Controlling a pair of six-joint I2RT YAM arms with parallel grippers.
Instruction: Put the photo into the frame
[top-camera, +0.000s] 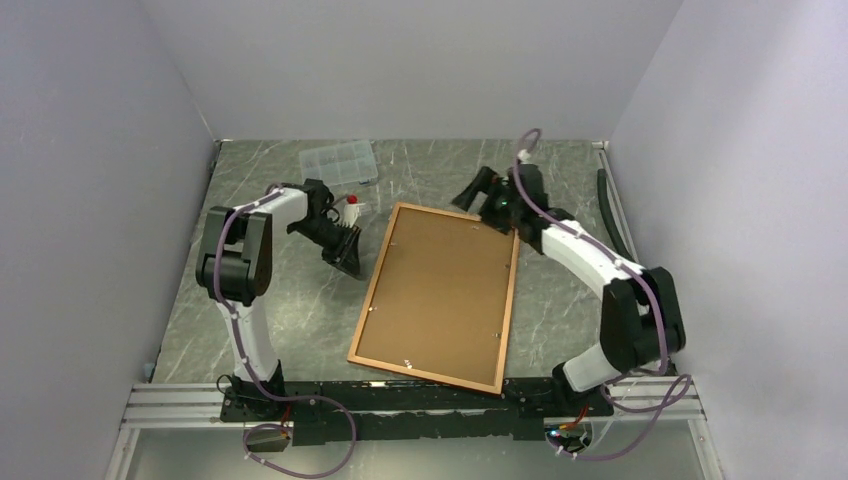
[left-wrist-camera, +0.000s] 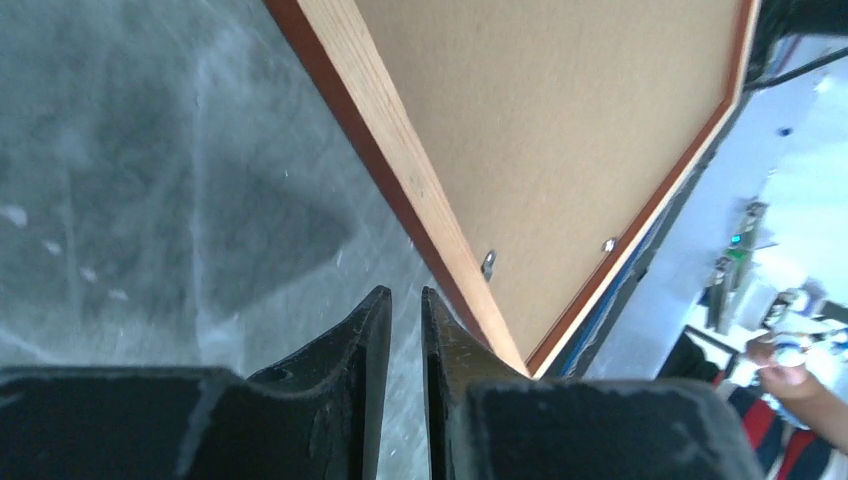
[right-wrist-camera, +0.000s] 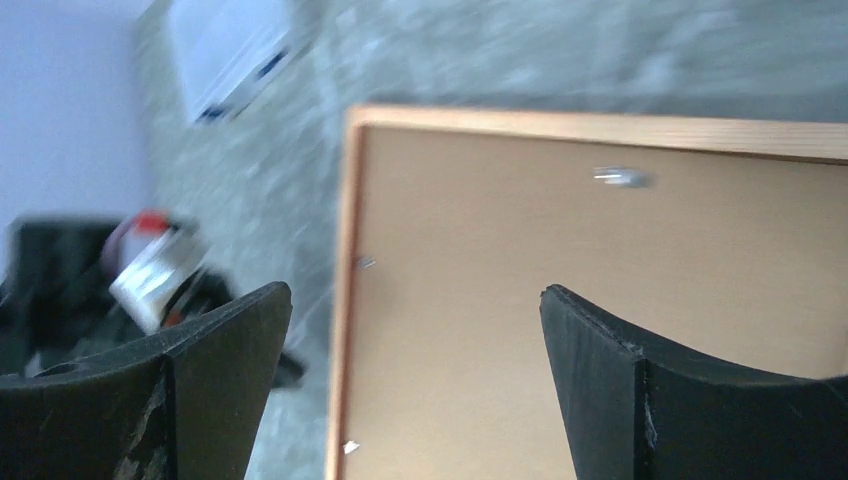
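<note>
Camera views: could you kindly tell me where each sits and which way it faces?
Top external: fixed above and behind the robot, looking down on the grey marbled table, where a thin reddish-orange wooden picture frame lies brown backing board up; left arm and right arm show.
Left wrist: on the left gripper, looking past nearly closed fingers along the frame's edge.
Right wrist: on the right gripper, looking between open fingers at the backing board.
Shared: all see the frame.
</note>
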